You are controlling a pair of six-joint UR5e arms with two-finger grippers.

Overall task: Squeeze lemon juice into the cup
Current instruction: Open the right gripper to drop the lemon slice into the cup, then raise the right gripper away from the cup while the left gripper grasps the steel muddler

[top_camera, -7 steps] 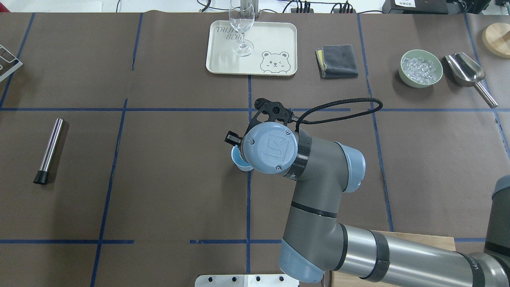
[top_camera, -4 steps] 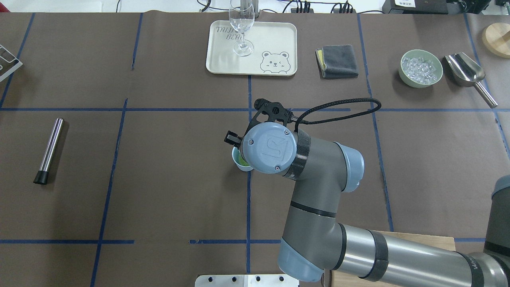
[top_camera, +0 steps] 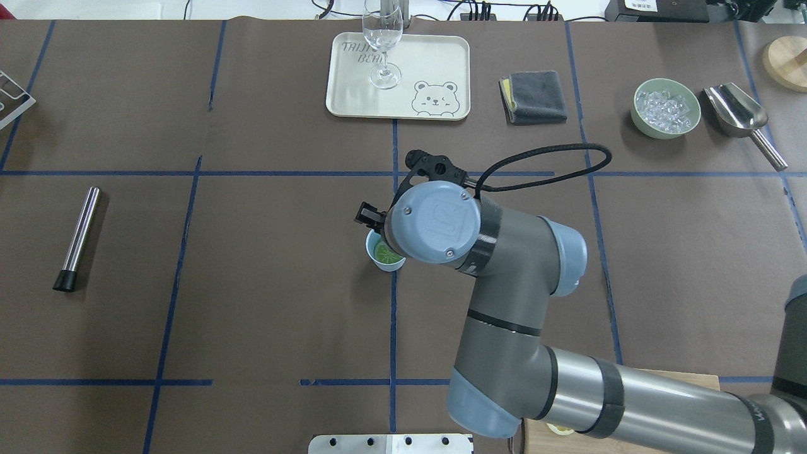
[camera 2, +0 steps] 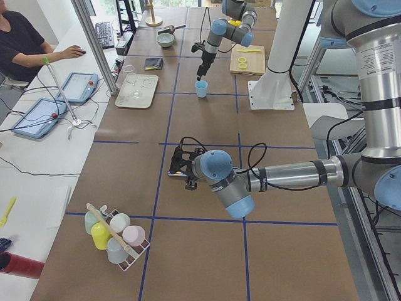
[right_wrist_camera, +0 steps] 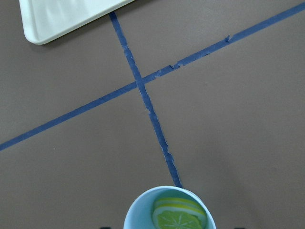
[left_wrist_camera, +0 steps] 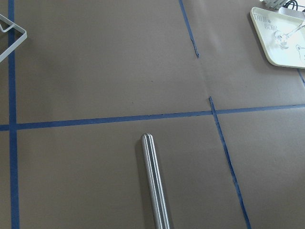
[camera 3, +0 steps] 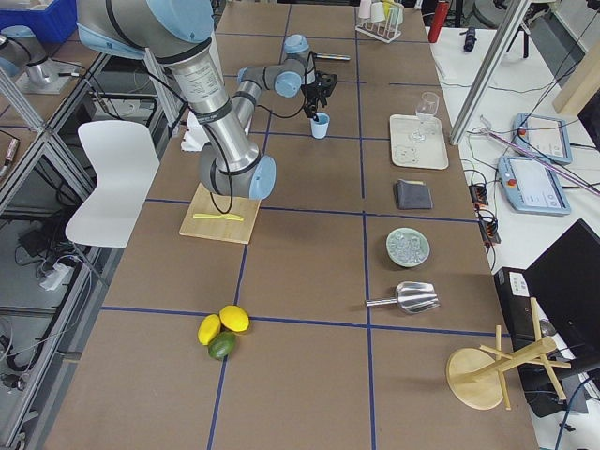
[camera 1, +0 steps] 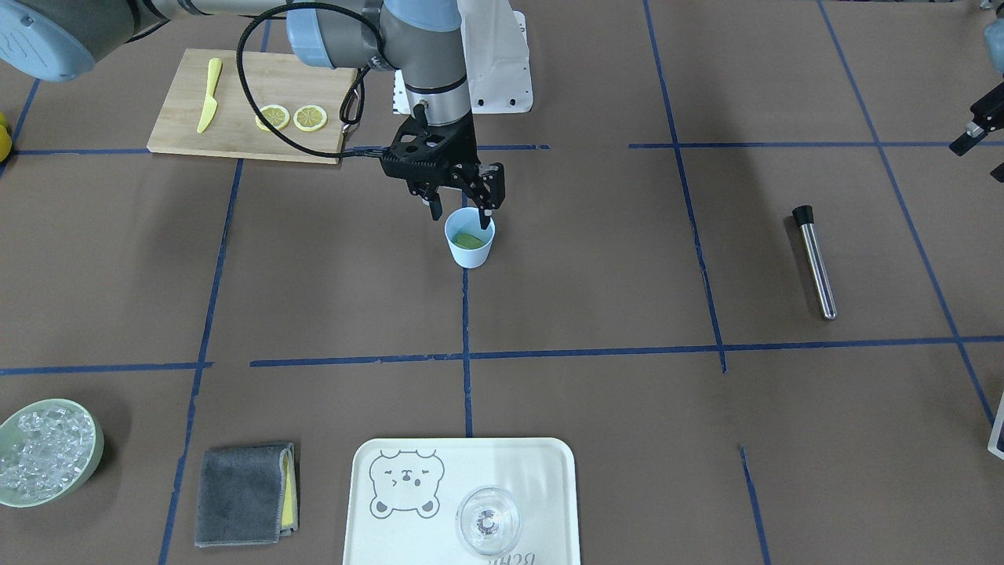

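Light-blue, the cup (camera 1: 470, 254) stands mid-frame in the front view on a tape line, with the lemon (camera 1: 468, 239) lying inside. The right gripper (camera 1: 461, 212) hangs just over its rim, jaws wide and empty; from overhead its wrist hides part of the cup. A board (camera 1: 176, 86) with two slices (camera 1: 275, 117) lies upper left and a steel tube (camera 1: 816, 267) lies to the right. The left gripper (camera 1: 975, 132) is cut off at the upper right edge, but it is wide open and empty.

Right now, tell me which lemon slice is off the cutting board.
The slice inside the blue cup, below the right hand; the other two lie on the board.
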